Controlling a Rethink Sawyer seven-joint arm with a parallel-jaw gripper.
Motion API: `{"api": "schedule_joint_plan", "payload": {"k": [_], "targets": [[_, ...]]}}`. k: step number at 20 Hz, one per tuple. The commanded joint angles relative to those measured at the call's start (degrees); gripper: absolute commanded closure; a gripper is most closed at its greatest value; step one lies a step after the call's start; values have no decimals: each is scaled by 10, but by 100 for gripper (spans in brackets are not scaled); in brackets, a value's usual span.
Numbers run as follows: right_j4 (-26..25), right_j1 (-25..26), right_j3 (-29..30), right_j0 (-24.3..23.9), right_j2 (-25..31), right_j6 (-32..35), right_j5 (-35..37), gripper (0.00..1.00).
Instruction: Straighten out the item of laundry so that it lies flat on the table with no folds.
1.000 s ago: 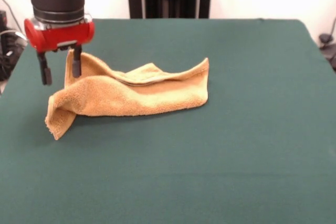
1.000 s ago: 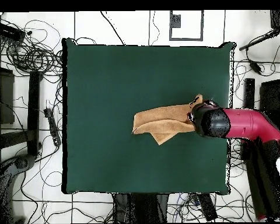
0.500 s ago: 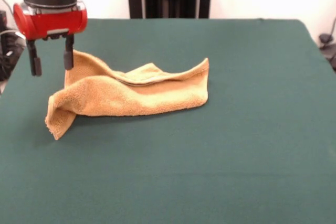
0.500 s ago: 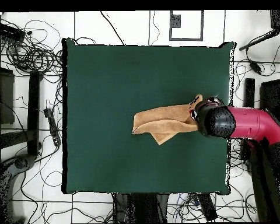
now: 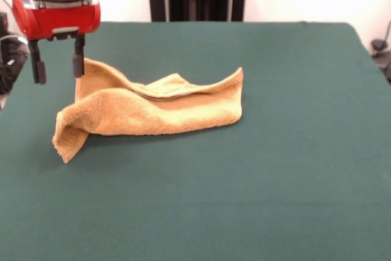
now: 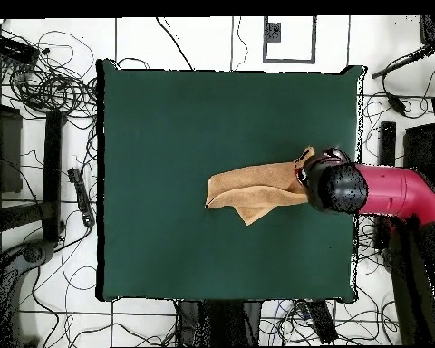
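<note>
Above the crumpled towel's point(image 5: 149, 107) corner, gripper point(image 5: 56, 65) spread, empty, green table point(image 5: 293, 151) bare around.

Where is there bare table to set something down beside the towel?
The green table is bare all along the camera-side edge and from the hand towel's raised right end to the right edge. It is crowded only at the towel's left end, beneath the open gripper.

The gripper point(image 5: 56, 68) is held with its two dark fingers point(image 5: 38, 69) pointed straight down and spread apart, nothing being clasped between them. A red collar is seen above the fingers, topped by a black cylindrical wrist. In the overhead view, the red arm point(image 6: 398, 191) is stretched level, ending in the gripper point(image 6: 334, 186).
</note>
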Motion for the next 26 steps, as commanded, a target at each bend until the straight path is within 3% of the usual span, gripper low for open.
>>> {"api": "schedule_joint_plan", "payload": {"k": [1,11,20,26], "targets": [[17,66,-3,39,3,63,10,0],[9,170,-122,52,25,6,24,0],[14,192,-147,47,33,-15,34,0],[18,179,-141,54,26,-1,42,0]]}}
